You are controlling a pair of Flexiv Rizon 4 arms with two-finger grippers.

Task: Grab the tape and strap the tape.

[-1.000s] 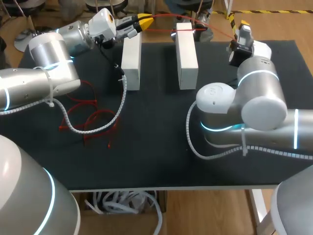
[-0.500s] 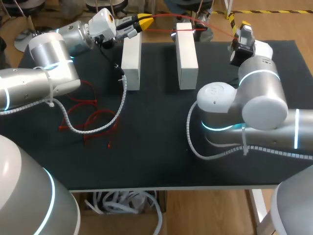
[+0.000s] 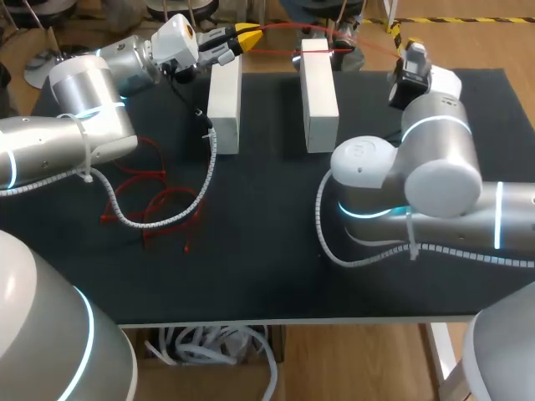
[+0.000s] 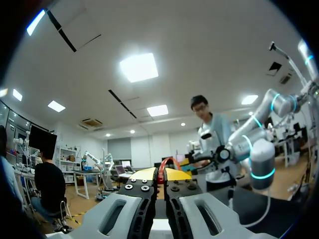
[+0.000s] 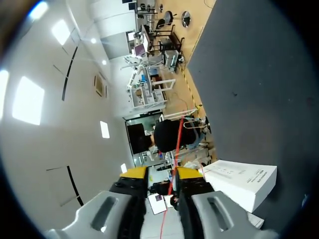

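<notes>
A thin red tape (image 3: pixel 276 52) stretches along the table's far edge, crossing the far end of the right white box (image 3: pixel 318 100). My left gripper (image 3: pixel 245 35) sits by the far end of the left white box (image 3: pixel 224 104), shut on one end of the tape. In the left wrist view the red tape (image 4: pixel 167 162) loops out from between that gripper's (image 4: pixel 160 175) closed yellow tips. My right gripper (image 3: pixel 410 50) is at the far right of the table. In its wrist view the tape (image 5: pixel 175 144) runs between the fingers of the gripper (image 5: pixel 160 173), which stand narrowly apart.
Loose red cords (image 3: pixel 155 196) lie tangled on the black table (image 3: pixel 251 267) at the left, beside my left arm's white cable. The right white box (image 5: pixel 239 184) shows beside my right gripper. My right arm's bulky elbow covers the right middle of the table.
My right gripper's fingers have drawn much closer together around the tape, and the right arm has shifted slightly left. The left arm has kept still with the tape.
</notes>
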